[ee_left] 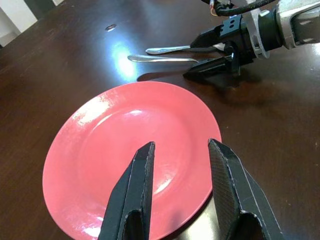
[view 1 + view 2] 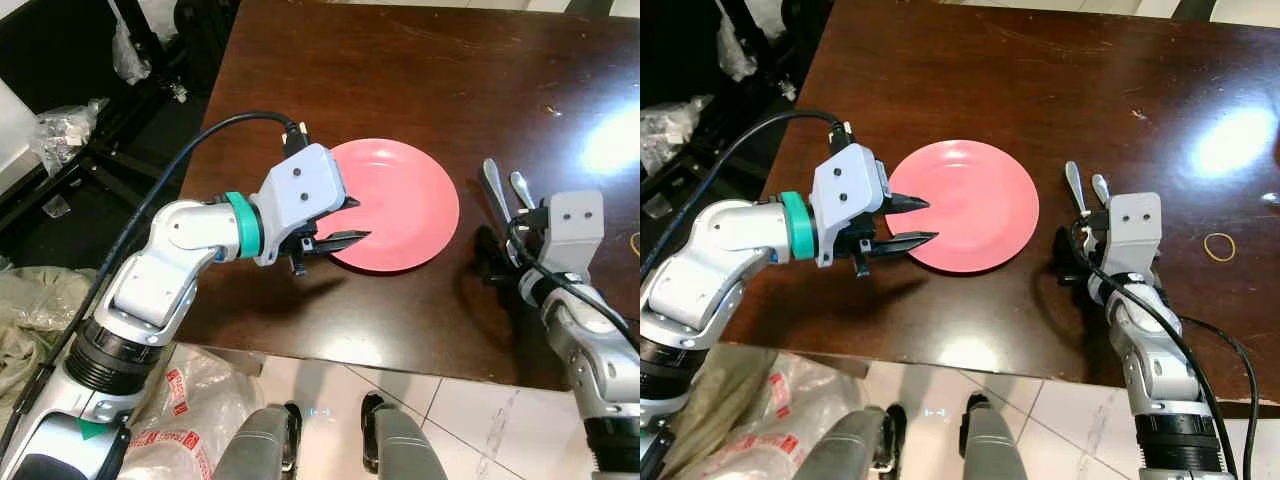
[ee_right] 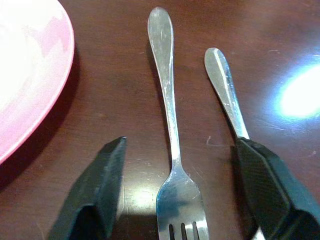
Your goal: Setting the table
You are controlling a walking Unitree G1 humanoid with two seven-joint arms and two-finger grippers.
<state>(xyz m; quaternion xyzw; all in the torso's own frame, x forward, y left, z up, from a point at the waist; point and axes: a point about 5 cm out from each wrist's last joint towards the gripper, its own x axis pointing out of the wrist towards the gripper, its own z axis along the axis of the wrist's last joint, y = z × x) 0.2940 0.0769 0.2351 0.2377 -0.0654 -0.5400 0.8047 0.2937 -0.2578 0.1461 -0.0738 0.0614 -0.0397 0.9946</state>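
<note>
A pink plate [image 2: 400, 205] lies on the dark wooden table [image 2: 400, 70] near its front edge. My left gripper [image 2: 358, 220] is open, its fingertips hovering over the plate's left rim with nothing between them; the left wrist view looks along the fingers [image 1: 142, 170] onto the plate [image 1: 110, 145]. Right of the plate lie a silver fork [image 3: 167, 100] and a second silver utensil [image 3: 225, 90], handles pointing away from me. My right gripper [image 3: 180, 145] is open and low at their near ends. The fork lies between its fingers, and one finger [image 3: 265, 185] covers the second utensil.
A rubber band [image 2: 1220, 246] lies on the table to the right of my right arm. Glare marks the tabletop at the far right. Plastic bags [image 2: 200, 420] and a black stand [image 2: 110, 150] occupy the floor to my left. The table's front edge [image 2: 400, 355] runs just ahead of my feet.
</note>
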